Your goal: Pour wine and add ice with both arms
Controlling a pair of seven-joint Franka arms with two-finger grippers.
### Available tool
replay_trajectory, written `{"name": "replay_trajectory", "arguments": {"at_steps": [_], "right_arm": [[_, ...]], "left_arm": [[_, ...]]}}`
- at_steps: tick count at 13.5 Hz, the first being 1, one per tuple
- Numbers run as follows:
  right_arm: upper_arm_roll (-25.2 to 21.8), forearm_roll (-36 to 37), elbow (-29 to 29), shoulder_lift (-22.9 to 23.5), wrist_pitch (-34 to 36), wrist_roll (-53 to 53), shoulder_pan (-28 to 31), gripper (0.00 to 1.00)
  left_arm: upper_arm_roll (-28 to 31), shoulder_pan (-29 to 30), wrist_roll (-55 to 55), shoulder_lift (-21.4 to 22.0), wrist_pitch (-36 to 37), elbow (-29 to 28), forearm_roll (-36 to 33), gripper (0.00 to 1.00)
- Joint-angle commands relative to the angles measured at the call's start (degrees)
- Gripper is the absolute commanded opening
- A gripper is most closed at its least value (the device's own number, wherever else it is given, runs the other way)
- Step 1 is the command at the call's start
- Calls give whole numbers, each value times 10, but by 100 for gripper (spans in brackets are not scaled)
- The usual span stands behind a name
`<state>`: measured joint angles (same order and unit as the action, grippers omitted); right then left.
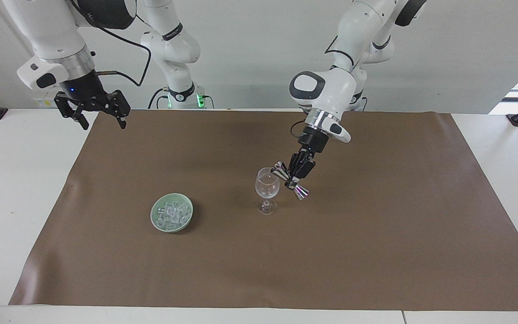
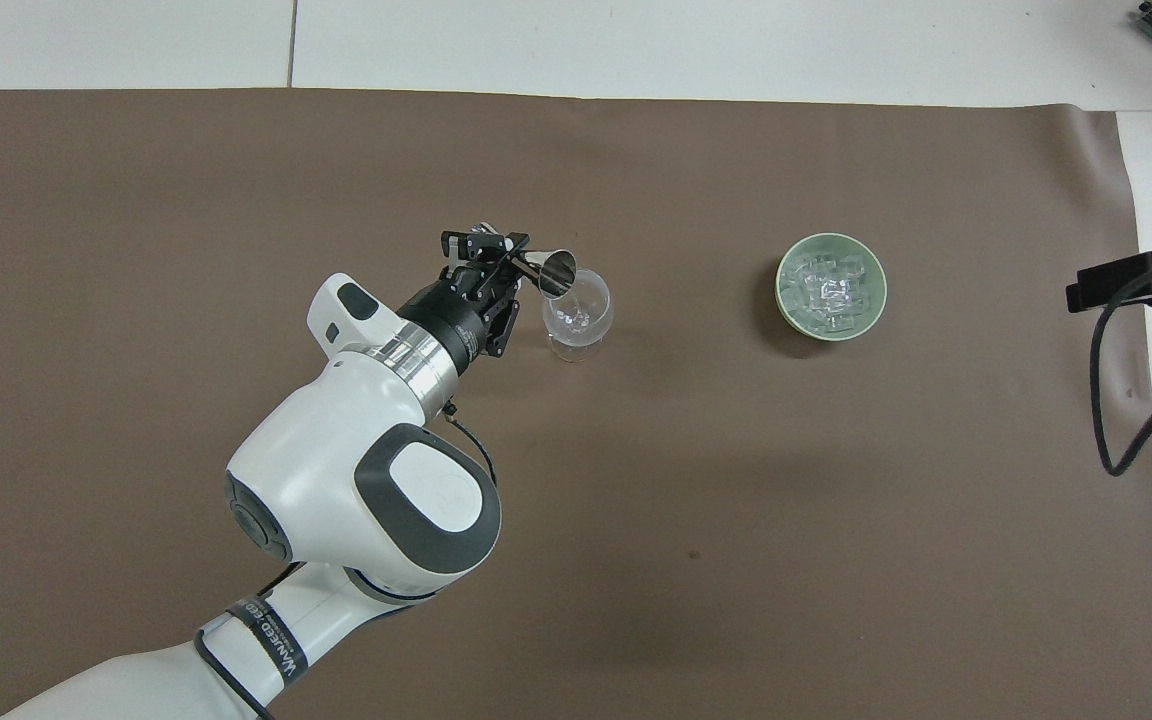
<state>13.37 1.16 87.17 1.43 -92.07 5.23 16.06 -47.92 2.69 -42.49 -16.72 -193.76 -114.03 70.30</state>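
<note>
gripping a metal jigger (image 1: pixel 291 180) at its narrow waist, the left gripper (image 1: pixel 296 173) hangs just beside the wine glass (image 1: pixel 267 189), fingers clamped on it. the jigger is tilted, one mouth (image 2: pixel 558 272) leaning over the glass rim. the glass stands upright near the middle of the brown mat (image 1: pixel 376 234).

the ice (image 1: pixel 172 214) lies heaped in a pale green dish (image 1: pixel 156 220), well apart from the left gripper, beside the glass toward the right arm's end of the table. the right gripper (image 1: pixel 98 111) waits with fingers spread apart over the mat's edge at that end, also well away from the ice.
</note>
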Motion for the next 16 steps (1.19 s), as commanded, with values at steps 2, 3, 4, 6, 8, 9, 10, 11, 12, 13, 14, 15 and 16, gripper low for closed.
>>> {"name": "replay_trajectory", "arguments": {"at_steps": [2, 3, 4, 6, 8, 9, 10, 11, 12, 13, 14, 15, 16], "right_arm": [[2, -8, 7, -6, 3, 12, 4, 100], [2, -8, 7, -6, 3, 12, 4, 100], [2, -8, 7, -6, 3, 12, 4, 100], [2, -8, 7, -6, 3, 12, 4, 100], [2, -8, 7, -6, 3, 12, 4, 100], [2, -8, 7, -6, 3, 12, 4, 100], [2, -8, 7, -6, 3, 12, 4, 100], [2, -8, 7, -6, 3, 12, 4, 100], [2, -8, 7, -6, 3, 12, 4, 100], [2, -8, 7, -6, 3, 12, 4, 100], [2, -8, 7, -6, 3, 12, 4, 100], [2, -8, 7, -6, 3, 12, 4, 100], [2, -8, 7, -6, 3, 12, 4, 100]], "left_arm": [[2, -11, 24, -16, -26, 11, -8, 0], [2, -11, 25, -16, -29, 11, -8, 0], [2, -15, 36, -16, -33, 11, -8, 0], [2, -15, 45, -17, -35, 11, -8, 0], [2, -17, 57, -17, -41, 11, -8, 0], [2, -18, 64, -23, -48, 11, -8, 0], [2, -19, 75, -25, -56, 11, -8, 0], [2, -19, 84, -25, -58, 11, -8, 0], [2, -19, 90, -25, -58, 11, -8, 0], [2, -20, 96, -25, -58, 11, -8, 0], [2, -22, 103, -25, -61, 11, -8, 0], [2, -22, 108, -25, -64, 11, -8, 0], [2, -22, 114, -25, -65, 11, -8, 0]]}}
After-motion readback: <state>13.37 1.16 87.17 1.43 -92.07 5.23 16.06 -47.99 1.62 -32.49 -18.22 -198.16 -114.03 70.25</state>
